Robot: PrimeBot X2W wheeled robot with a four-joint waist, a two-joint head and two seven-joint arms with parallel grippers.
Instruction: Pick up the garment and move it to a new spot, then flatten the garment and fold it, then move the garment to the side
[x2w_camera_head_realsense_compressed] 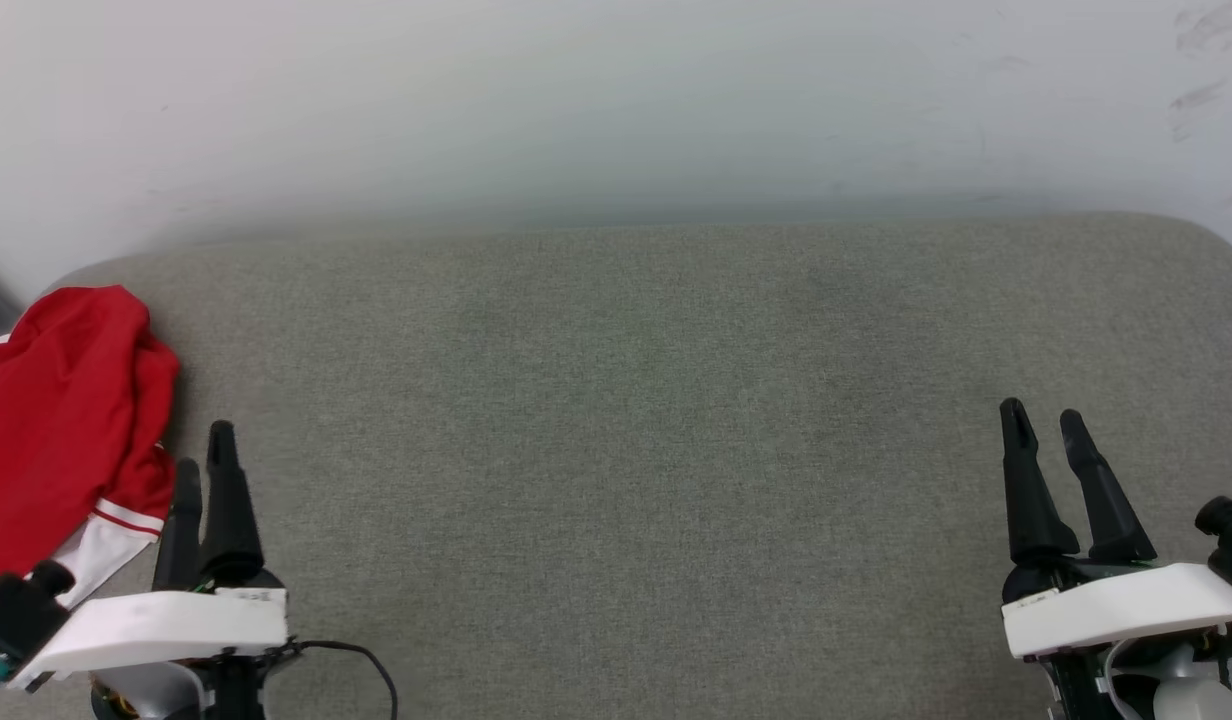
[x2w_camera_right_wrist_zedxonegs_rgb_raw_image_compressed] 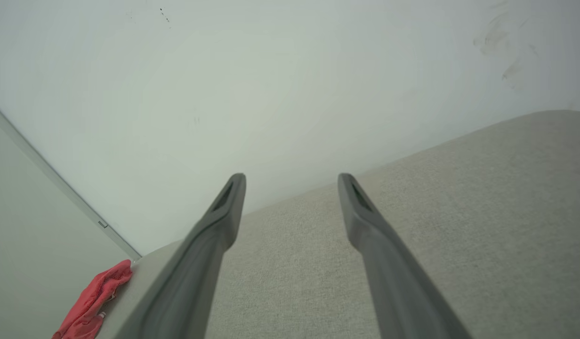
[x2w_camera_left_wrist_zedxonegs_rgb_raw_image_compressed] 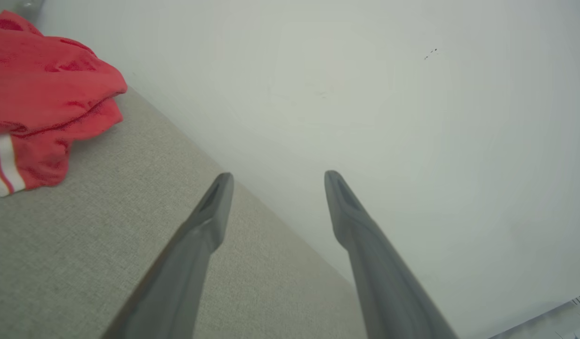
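Garment (x2w_camera_head_realsense_compressed: 66,420) lies bunched in a loose red heap at the far left edge of the grey padded surface (x2w_camera_head_realsense_compressed: 676,450), part of it running out of the head view, with one white sleeve and its striped trim turned towards us. We judge that none of the task is done yet: the garment is neither spread flat nor folded, so picking it up, carrying it to an open spot, flattening, folding and setting it aside all remain. Our left gripper (x2w_camera_head_realsense_compressed: 204,450) hovers just beside the heap without touching it. The left wrist view shows its fingers spread well apart with nothing between them. Our right gripper (x2w_camera_head_realsense_compressed: 1042,414) waits well apart from the cloth, over the right side of the surface, its fingers likewise parted and empty. We can read no brand or lettering on the shirt. The small stickers on the white wrist housings are too small to make out, and the pale wall (x2w_camera_head_realsense_compressed: 616,100) behind carries only faint scuffs.
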